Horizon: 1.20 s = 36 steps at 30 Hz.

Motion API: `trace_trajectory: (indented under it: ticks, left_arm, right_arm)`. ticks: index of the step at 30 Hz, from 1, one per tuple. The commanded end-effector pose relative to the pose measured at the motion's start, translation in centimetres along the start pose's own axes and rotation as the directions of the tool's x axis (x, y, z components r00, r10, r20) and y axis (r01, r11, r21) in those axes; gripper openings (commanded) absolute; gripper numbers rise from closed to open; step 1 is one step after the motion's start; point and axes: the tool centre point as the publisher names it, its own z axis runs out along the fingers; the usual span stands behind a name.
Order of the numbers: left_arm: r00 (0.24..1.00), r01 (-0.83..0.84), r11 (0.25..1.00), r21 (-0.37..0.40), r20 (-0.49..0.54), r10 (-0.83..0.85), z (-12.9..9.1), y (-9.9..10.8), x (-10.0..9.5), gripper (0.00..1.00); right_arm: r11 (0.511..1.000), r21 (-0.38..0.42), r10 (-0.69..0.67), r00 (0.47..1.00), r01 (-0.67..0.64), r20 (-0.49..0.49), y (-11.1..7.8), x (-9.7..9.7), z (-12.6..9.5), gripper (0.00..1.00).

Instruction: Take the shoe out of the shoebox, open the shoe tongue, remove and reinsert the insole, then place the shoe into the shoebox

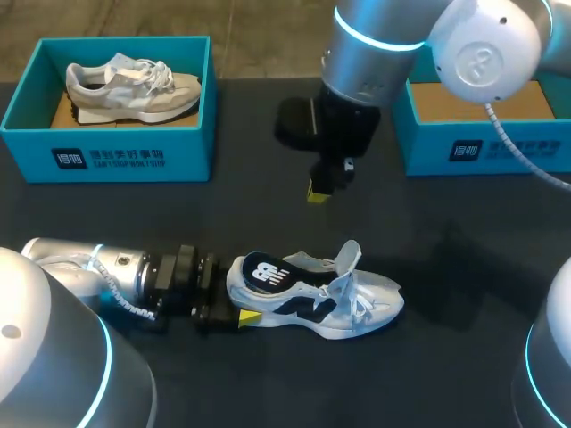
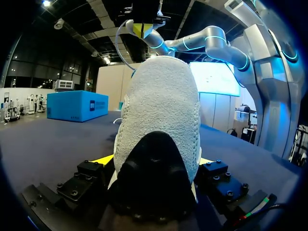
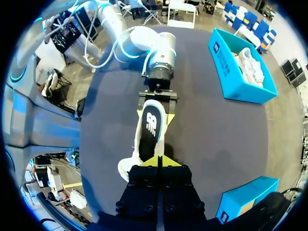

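**Shoe braced on the table for insole work**
The left gripper (image 2: pixel 154 161) clamps the heel of the shoe (image 1: pixel 343 299), which rests on the table (image 1: pixel 446 267), probably to steady it. The tongue (image 1: pixel 349 257) stands raised, exposing the dark insole (image 1: pixel 268 273); whether the insole is fully seated cannot be told. Farther back, the right gripper (image 3: pixel 159 161) hangs above the shoe with fingertips pressed together and empty, plausibly poised over the opening. At the far edge, the empty shoebox (image 1: pixel 482 152) awaits the shoe, and another box (image 1: pixel 107 156) holds a second shoe (image 1: pixel 134 87).
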Motion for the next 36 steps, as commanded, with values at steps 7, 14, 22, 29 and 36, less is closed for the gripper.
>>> trace_trajectory:
  ticks: [7, 14, 22, 29, 36]
  left_arm:
    - [1.000, 0.000, 1.000, 0.000, 0.001, 0.000, -0.2, 0.3, -0.1, 0.00]
    - [1.000, 0.000, 1.000, 0.000, 0.001, 0.000, -0.2, 0.3, -0.1, 0.00]
    - [1.000, 0.000, 1.000, 0.000, 0.001, 0.000, -0.2, 0.3, -0.1, 0.00]
    - [1.000, 0.000, 1.000, 0.000, 0.001, 0.000, -0.2, 0.3, -0.1, 0.00]
    - [1.000, 0.000, 1.000, 0.000, 0.001, 0.000, -0.2, 0.3, -0.1, 0.00]
  right_arm:
    - [0.999, 0.036, -0.034, 0.999, 0.035, -0.020, 1.9, 0.3, 1.4, 0.35]
    - [0.999, 0.006, -0.053, 0.995, 0.054, -0.086, 2.3, -0.4, 4.1, 0.33]
    - [0.997, -0.029, -0.074, 0.988, 0.071, -0.133, 3.2, -0.7, 6.5, 0.35]
    - [0.997, -0.035, -0.076, 0.982, 0.071, -0.171, 3.6, -0.5, 8.2, 0.35]
    - [0.995, -0.069, -0.082, 0.974, 0.069, -0.212, 3.9, -0.5, 10.1, 0.34]
